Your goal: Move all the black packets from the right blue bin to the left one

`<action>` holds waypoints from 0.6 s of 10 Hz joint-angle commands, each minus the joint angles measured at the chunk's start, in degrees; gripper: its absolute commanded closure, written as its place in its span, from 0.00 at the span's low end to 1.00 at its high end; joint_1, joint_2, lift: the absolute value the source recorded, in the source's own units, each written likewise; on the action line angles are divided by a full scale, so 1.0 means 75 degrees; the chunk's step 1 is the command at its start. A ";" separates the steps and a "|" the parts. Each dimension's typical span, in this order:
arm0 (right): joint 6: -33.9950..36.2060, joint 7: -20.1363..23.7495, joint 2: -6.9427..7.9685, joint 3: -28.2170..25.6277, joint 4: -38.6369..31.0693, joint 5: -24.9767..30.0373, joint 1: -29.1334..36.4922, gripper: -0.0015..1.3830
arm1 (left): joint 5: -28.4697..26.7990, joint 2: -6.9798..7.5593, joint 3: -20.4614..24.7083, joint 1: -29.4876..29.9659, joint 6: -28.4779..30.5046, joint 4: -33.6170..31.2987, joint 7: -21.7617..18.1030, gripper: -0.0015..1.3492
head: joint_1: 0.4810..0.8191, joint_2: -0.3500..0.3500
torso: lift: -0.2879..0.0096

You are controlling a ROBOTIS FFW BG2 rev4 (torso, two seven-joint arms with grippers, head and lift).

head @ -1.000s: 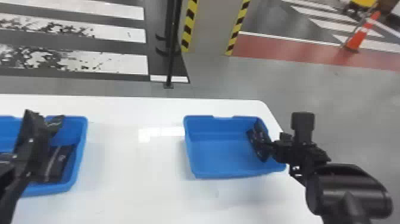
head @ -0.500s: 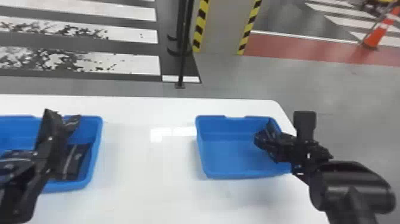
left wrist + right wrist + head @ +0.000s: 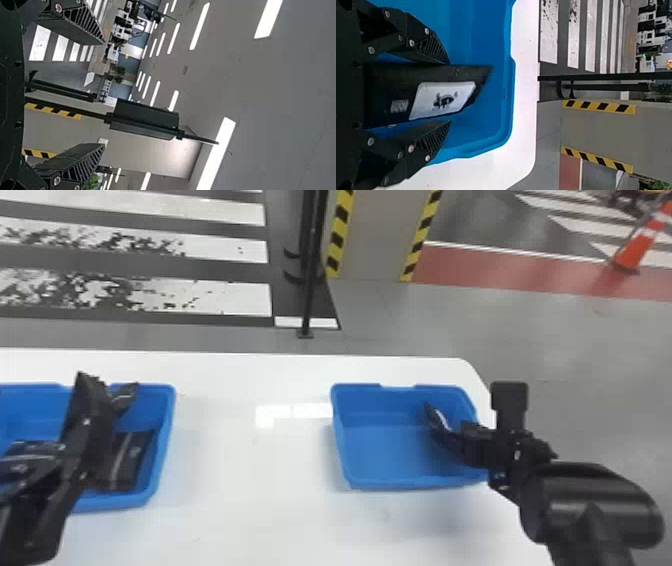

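At the near left, the left end effector (image 3: 87, 422) is held wide open and empty, above the left blue bin (image 3: 167, 430), in which several black packets (image 3: 127, 457) lie. At right, the right end effector (image 3: 457, 440) is partway closed, its tips at both side edges of a tilted black packet (image 3: 427, 95) inside the right blue bin (image 3: 340, 440). Beyond the white tabletop (image 3: 250, 375) stand a striped pillar (image 3: 382, 235) and, far right, an orange cone (image 3: 635, 250).

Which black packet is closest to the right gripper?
The one at the right blue bin: that packet sits right at the right gripper, its white patch showing. The other packets are at the left bin.
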 commanded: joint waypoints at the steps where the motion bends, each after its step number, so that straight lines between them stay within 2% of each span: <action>1: 0.0381 -0.0030 -0.0011 -0.0001 -0.0054 -0.0034 0.0001 0.52 | 0.0010 -0.0002 0.0002 0.0000 -0.0061 0.0006 -0.0001 0.09 | 0.63 0.17 | 0.50; 2: 0.0381 -0.0101 0.0001 -0.0001 -0.0110 -0.0141 0.0020 0.76 | 0.0010 -0.0002 0.0002 0.0000 -0.0061 0.0024 -0.0001 0.09 | 0.63 0.16 | 0.50; 4: 0.0362 -0.0253 0.0048 0.0030 -0.0185 -0.0354 0.0038 0.85 | 0.0025 0.0009 0.0002 -0.0019 -0.0061 0.0043 -0.0001 0.09 | 0.63 0.17 | 0.50; 6: -0.0182 -0.0335 0.0118 0.0030 -0.0466 -0.0781 0.0263 0.86 | 0.0040 -0.0002 0.0002 -0.0019 -0.0118 0.0062 -0.0001 0.09 | 0.63 0.18 | 0.50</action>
